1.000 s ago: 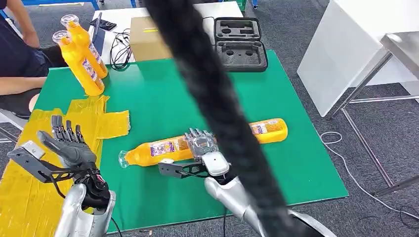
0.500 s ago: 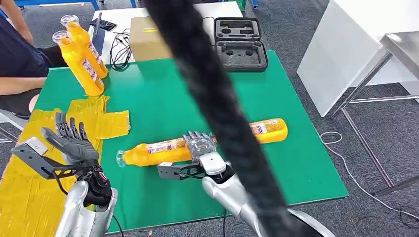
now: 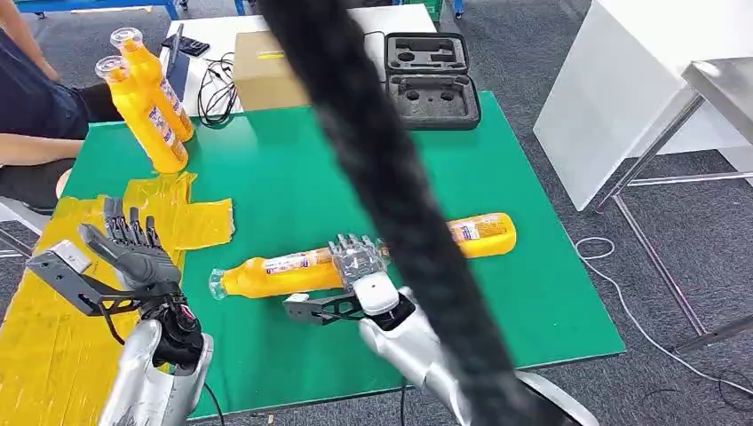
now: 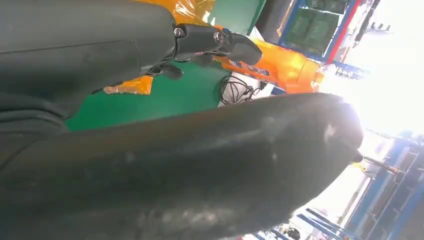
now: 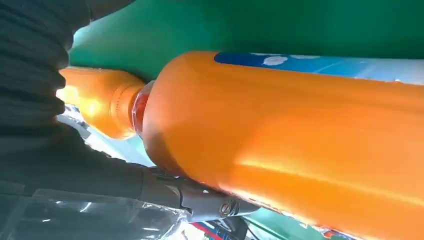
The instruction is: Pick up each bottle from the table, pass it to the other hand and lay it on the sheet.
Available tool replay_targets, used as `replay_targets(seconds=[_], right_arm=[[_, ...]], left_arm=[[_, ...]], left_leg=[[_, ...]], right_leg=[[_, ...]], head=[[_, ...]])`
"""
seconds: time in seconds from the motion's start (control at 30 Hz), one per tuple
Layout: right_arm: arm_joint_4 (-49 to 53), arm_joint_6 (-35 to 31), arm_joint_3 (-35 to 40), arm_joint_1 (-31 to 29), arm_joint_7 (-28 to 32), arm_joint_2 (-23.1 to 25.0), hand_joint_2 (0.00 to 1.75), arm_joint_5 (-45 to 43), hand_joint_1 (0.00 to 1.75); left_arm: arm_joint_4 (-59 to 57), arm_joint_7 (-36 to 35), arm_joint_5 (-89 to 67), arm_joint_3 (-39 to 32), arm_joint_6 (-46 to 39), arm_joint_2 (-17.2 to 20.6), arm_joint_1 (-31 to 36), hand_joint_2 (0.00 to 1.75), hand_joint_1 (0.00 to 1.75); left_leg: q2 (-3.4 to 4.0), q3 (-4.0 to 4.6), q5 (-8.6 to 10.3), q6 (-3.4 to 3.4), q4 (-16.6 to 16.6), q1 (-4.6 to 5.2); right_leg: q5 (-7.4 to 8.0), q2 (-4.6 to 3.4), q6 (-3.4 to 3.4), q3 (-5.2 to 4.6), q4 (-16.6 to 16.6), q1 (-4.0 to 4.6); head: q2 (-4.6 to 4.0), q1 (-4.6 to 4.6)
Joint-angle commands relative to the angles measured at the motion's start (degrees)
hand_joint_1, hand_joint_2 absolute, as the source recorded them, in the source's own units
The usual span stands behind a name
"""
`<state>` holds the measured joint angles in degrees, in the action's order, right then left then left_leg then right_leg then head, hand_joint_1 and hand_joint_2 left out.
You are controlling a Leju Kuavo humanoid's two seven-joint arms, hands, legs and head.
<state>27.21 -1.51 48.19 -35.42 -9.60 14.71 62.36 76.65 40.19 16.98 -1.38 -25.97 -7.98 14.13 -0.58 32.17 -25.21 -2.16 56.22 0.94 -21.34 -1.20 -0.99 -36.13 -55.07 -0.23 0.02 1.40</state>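
Note:
An orange bottle (image 3: 275,273) lies on the green table (image 3: 293,177), its clear cap pointing left. My right hand (image 3: 358,262) grips it around the body; the bottle (image 5: 300,150) shows close up in the right wrist view. A second orange bottle (image 3: 484,233) lies to the right, partly behind a black cable. Two more orange bottles (image 3: 146,98) stand leaning at the back left. The yellow sheet (image 3: 53,328) covers the table's left side. My left hand (image 3: 133,253) hovers open over the sheet's edge, fingers spread, holding nothing.
A thick black cable (image 3: 391,204) crosses the head view diagonally, close to the camera. A cardboard box (image 3: 262,75) and a black foam case (image 3: 431,75) sit at the table's back. A person (image 3: 31,106) sits at the far left. A white table (image 3: 639,80) stands at right.
My right hand has shifted the orange bottle slightly to the left. My left hand has edged to the right and a little farther from me.

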Motion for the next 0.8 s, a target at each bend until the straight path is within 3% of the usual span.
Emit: replay_targets(seconds=[0.03,0.17,0.8], right_arm=[[-4.5,0.7,2.1,-0.4,-0.3,-0.4,1.75,0.0,0.0],[-4.1,0.1,1.6,0.0,-1.1,-0.7,1.75,0.3,0.0],[2.0,-6.5,-0.9,1.0,-1.6,-1.1,1.75,1.0,0.0]], left_arm=[[-3.7,-0.2,0.5,1.0,0.3,0.2,2.4,0.0,0.0],[-3.7,-0.2,0.6,1.2,0.2,0.2,2.5,0.0,0.0],[-1.6,-0.2,-0.2,-0.1,0.1,0.2,0.8,0.0,0.0]], left_leg=[[-0.11,-0.16,-0.03,0.13,0.0,-0.03],[-0.19,-0.44,-0.19,0.32,0.0,-0.15],[-0.13,-0.27,-0.12,0.2,0.0,-0.09]], right_leg=[[-0.07,0.2,0.0,0.21,0.0,0.03],[-0.25,0.41,0.01,0.56,0.0,0.15],[-0.16,0.26,0.01,0.35,0.0,0.09]], head=[[0.0,0.0],[0.0,0.0],[0.0,0.0]])
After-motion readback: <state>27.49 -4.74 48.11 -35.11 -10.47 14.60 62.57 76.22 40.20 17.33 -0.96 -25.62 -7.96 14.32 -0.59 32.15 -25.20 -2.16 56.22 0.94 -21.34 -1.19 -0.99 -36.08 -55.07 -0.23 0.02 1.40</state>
